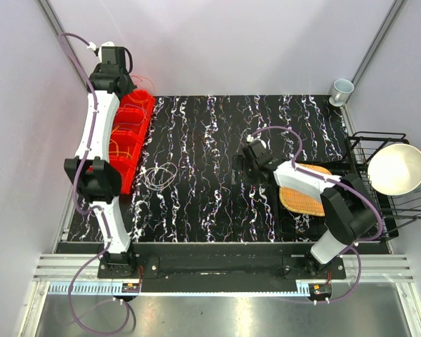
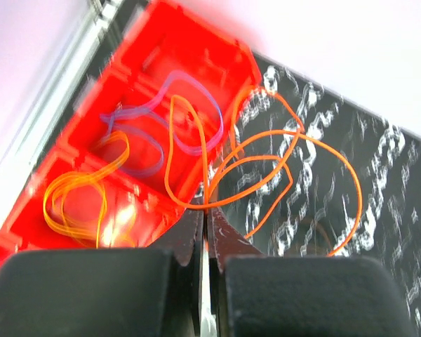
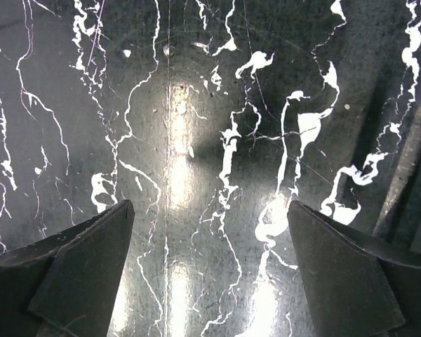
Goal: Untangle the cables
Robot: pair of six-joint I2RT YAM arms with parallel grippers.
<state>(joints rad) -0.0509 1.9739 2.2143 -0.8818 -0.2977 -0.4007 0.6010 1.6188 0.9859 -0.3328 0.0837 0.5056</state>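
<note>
Surface: black, white-veined mat (image 1: 217, 161) between pale walls.
Orange cable (image 2: 288, 151): loose loops fan out from the tips of the left gripper (image 2: 205, 210), across the edge of the red tray (image 2: 196, 35) and over the mat.
Left gripper: fingers pressed together, pinching the orange cable.
Blue cable (image 2: 154, 102): in the tray compartment just beyond the tips.
Yellow cable (image 2: 84, 181): in the neighbouring compartment.
Whitish-grey cable (image 1: 158, 175): coiled on the mat beside the tray.
Right gripper (image 3: 210, 205): fingers spread wide over bare mat, well apart from all cables.
</note>
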